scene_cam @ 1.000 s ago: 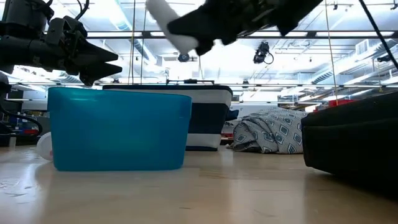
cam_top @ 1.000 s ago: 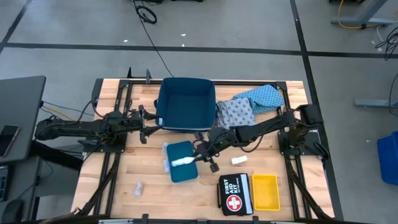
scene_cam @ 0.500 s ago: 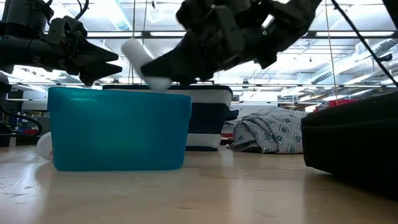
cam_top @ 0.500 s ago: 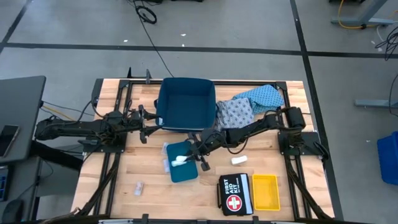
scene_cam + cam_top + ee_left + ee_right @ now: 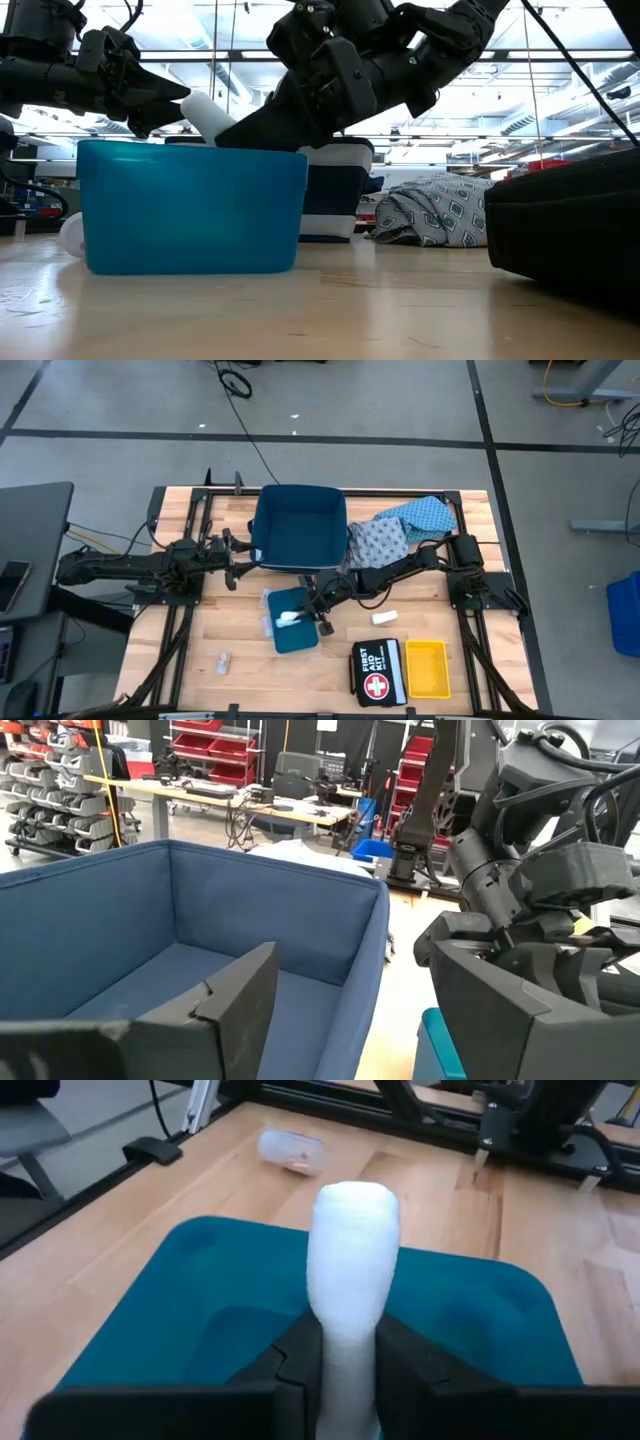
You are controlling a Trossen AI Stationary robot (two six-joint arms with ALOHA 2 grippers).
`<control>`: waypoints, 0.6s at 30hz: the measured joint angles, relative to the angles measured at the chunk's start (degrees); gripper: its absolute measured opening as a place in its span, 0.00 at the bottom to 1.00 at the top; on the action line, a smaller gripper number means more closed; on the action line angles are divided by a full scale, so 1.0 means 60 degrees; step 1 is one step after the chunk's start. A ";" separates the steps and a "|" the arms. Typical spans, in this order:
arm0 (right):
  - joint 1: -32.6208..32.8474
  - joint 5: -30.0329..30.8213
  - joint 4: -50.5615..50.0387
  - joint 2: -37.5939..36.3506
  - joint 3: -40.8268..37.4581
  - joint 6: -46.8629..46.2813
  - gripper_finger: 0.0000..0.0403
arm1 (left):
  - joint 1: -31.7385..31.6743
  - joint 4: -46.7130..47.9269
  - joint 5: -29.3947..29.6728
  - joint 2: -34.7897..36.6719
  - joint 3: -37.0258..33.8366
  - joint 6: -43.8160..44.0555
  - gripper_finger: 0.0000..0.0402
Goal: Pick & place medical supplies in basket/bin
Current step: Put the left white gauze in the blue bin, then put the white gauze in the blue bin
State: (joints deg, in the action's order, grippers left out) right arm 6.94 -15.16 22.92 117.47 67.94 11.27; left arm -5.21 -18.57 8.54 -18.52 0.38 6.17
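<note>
One white roll sits pinched between the fingers of your right gripper, just over the small teal bin. Your left gripper, jaws apart and empty, waits at nine o'clock beside the big blue basket. Two patterned cloths lie at three o'clock of that basket.

A grey concrete floor crossed by dark tape lines surrounds the pale wooden bench. Red shelving racks stand far off under bright ceiling lights.
</note>
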 joint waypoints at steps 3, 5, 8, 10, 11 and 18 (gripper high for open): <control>0.0000 0.0007 -0.0014 0.0000 0.0000 0.0056 0.26 | 0.0000 0.0000 0.0000 0.0000 -0.0002 0.0000 0.63; 0.0000 0.0006 -0.0013 0.0000 0.0000 0.0198 0.32 | 0.0000 0.0000 0.0000 0.0000 -0.0004 0.0000 0.63; 0.0000 0.0007 -0.0004 -0.0002 0.0000 0.0289 0.40 | 0.0000 0.0000 0.0000 0.0000 -0.0004 0.0000 0.63; 0.0000 0.0034 -0.0006 -0.0004 0.0002 0.0371 0.45 | 0.0000 0.0000 0.0000 0.0000 -0.0003 0.0000 0.63; 0.0001 0.0097 -0.0007 -0.0004 0.0001 0.0433 0.47 | 0.0000 0.0000 0.0000 0.0000 -0.0002 0.0000 0.63; 0.0007 0.0623 -0.0171 -0.0172 0.0004 0.0587 0.51 | 0.0000 0.0000 0.0000 0.0000 -0.0002 0.0000 0.63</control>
State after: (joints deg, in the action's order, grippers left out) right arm 6.98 -11.42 21.89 116.44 67.96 14.79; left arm -5.21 -18.57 8.54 -18.52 0.37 6.17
